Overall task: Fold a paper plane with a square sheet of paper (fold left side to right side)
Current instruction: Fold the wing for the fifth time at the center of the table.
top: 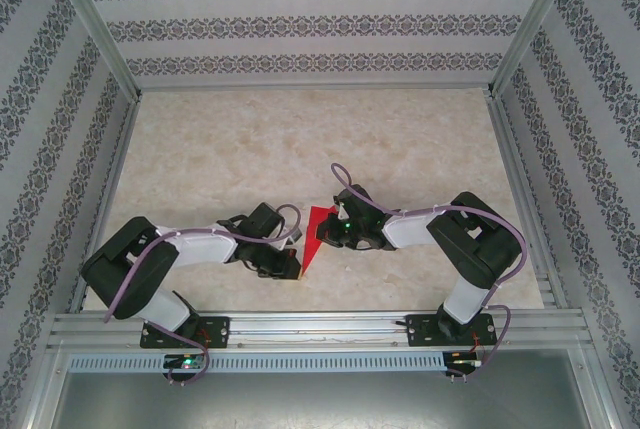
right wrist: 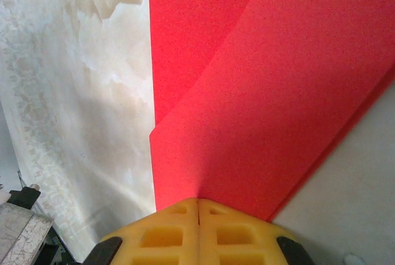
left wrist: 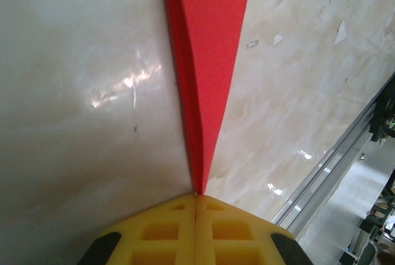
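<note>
The red paper plane (top: 317, 233) lies on the table between my two arms as a narrow folded triangle, wide end far and point near. My left gripper (top: 292, 267) is shut on its pointed tip. In the left wrist view the red point (left wrist: 207, 61) runs straight into the seam of the yellow fingertips (left wrist: 196, 196). My right gripper (top: 338, 232) is shut on the wide end. In the right wrist view layered red flaps (right wrist: 265, 92) spread out from its closed yellow tips (right wrist: 198, 201).
The marble-patterned tabletop (top: 300, 139) stretches far behind the paper. An aluminium rail (top: 320, 327) runs along the near edge by the arm bases and also shows in the left wrist view (left wrist: 333, 166). Patterned walls enclose the left, right and back sides.
</note>
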Available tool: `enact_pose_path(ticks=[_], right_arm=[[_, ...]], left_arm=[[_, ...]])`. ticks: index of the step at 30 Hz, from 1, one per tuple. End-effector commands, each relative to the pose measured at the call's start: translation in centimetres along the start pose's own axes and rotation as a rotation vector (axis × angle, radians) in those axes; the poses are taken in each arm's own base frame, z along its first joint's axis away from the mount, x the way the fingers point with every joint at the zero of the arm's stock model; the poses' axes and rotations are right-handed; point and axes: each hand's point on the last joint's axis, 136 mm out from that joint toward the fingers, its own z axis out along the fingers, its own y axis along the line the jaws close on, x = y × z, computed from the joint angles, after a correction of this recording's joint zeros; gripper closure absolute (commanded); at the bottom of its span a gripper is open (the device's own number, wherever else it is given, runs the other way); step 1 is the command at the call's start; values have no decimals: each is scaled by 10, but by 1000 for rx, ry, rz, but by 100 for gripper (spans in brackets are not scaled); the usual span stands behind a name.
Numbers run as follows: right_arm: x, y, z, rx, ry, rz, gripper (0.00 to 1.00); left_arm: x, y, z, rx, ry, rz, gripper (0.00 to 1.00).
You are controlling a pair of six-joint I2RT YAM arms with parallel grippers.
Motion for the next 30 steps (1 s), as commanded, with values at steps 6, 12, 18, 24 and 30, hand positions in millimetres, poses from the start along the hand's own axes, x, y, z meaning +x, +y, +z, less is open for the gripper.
enact_pose_path(ticks=[6, 12, 18, 24, 30], right_arm=[[26, -94, 11, 326, 40, 61, 100], [26, -90, 12, 317, 41, 56, 100], [25, -86, 12, 303, 38, 55, 100], [22, -73, 11, 264, 32, 48, 100], [2, -38, 1, 170, -10, 7, 100]], left_arm=[[2, -19, -26, -2, -43, 30, 100], [-32, -29, -29, 21, -100, 38, 100], [-60, -23, -12, 18, -106, 22, 100], [-55, -2, 5, -29, -59, -11, 100], [-40, 16, 8, -80, -32, -37, 100]])
